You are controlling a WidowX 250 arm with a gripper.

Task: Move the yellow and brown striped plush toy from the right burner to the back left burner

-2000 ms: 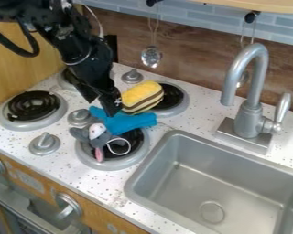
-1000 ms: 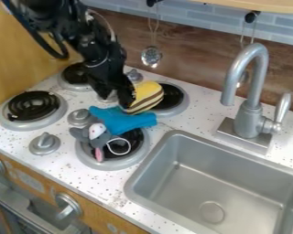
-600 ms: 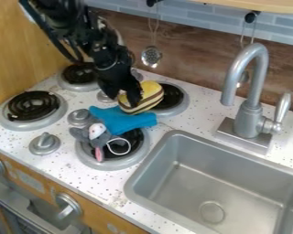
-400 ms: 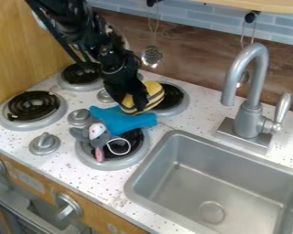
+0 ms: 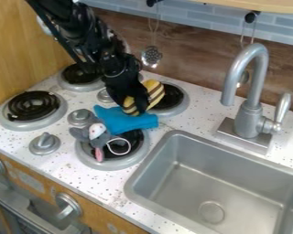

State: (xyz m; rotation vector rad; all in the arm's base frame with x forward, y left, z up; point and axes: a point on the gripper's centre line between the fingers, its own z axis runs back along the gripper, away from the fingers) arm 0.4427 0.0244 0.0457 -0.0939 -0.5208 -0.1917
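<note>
In the camera view, I have the gripper down at the yellow striped toy, its black tip crossing the toy's middle. I can't tell from here whether it is spread or pinching. To get a good hold, I'd want even pressure around the thick middle, and I'd check that with a slight, slow lift. I'd mind the blue cloth just beside the tip, since it could snag, and the grey plush mouse lying against that cloth. The striped toy sits by the left edge of the back right burner, tilted, with yellow showing on both sides of the black tip. It is rounded, with dark brown and pale bands, and looks soft; I'd expect it to squash rather than slip.
</note>
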